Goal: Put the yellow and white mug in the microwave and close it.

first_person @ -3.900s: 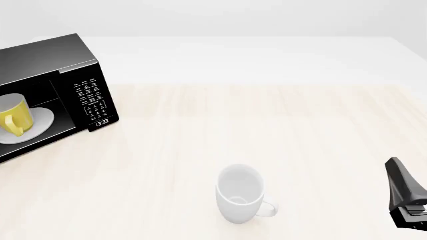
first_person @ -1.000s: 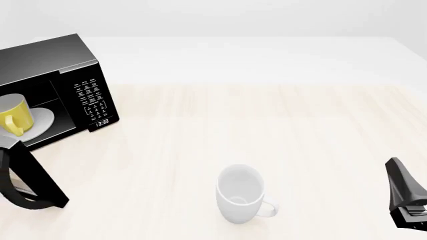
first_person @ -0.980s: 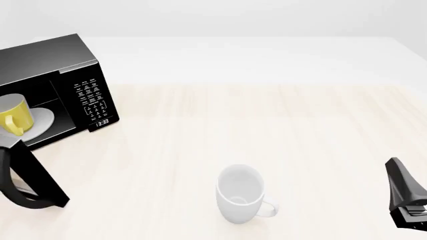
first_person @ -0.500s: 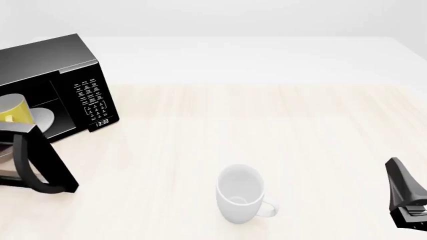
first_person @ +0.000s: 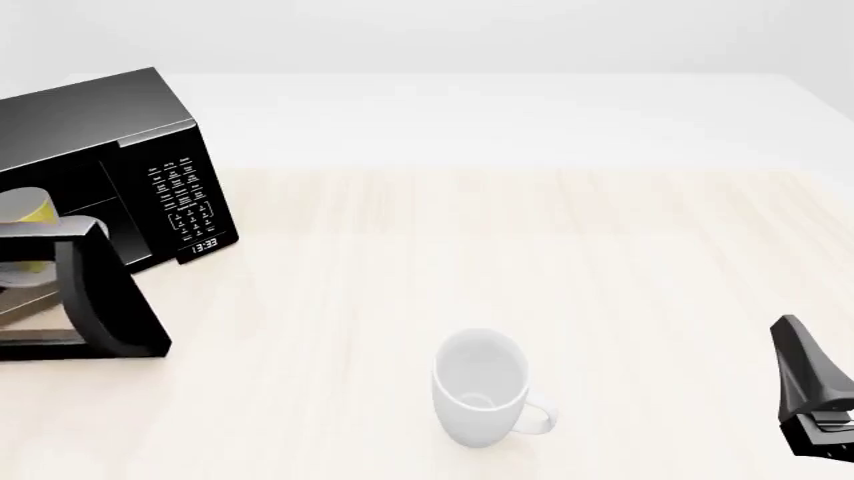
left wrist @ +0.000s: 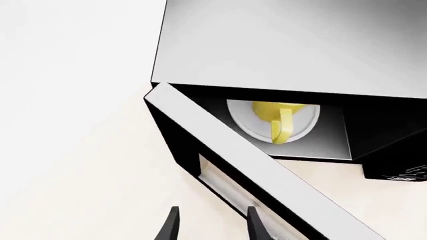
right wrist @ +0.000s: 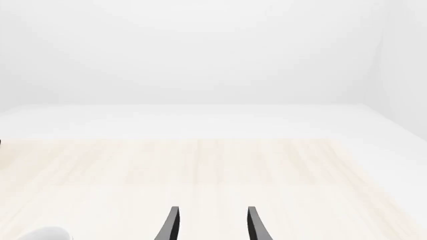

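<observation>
1. Microwave (first_person: 127,150) — black box sitting at the far left of the table (first_person: 534,260), keypad and clock display facing the front view. Its door (first_person: 94,300) is standing partly ajar, swung across most of the cavity opening.

2. Yellow and white mug (left wrist: 277,117) — sitting inside the microwave on the white turntable plate (left wrist: 243,122), handle pointing out toward the opening. In the front view only a sliver of the mug (first_person: 30,207) is showing above the door's top edge.

3. Left gripper (left wrist: 210,225) — fingers spread apart, gripping nothing. One fingertip (left wrist: 254,223) is overlapping the door's outer face in the wrist view; actual contact cannot be told.

4. Right gripper (right wrist: 210,225) — fingers parted, holding nothing, hanging over bare tabletop. Its arm (first_person: 811,400) is showing at the lower right edge of the front view, well apart from the microwave.

5. White mug (first_person: 483,388) — larger, all white, standing upright near the front middle of the table, handle pointing right
</observation>
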Robot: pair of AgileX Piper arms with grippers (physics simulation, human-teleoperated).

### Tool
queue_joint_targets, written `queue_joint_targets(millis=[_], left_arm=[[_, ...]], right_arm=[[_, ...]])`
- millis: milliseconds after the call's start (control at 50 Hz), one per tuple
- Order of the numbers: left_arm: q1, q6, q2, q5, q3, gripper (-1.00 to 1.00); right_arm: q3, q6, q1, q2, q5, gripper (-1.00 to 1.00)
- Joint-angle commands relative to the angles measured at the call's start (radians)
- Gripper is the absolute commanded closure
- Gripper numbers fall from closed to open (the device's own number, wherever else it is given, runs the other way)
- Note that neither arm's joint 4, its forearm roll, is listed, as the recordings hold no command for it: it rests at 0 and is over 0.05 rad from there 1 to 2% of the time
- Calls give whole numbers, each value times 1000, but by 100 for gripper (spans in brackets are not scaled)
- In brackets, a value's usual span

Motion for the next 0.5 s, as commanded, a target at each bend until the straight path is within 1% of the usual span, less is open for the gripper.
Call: queue_joint_targets(millis=[20, 220, 500], left_arm=[[-15, -1, 33, -25, -31, -100], [-28, 0, 63, -29, -58, -100], [-43, 4, 93, -49, -72, -100]], right_arm=[[0, 0, 0, 0, 0, -100], [0, 0, 0, 0, 0, -100], [0, 0, 0, 0, 0, -100]])
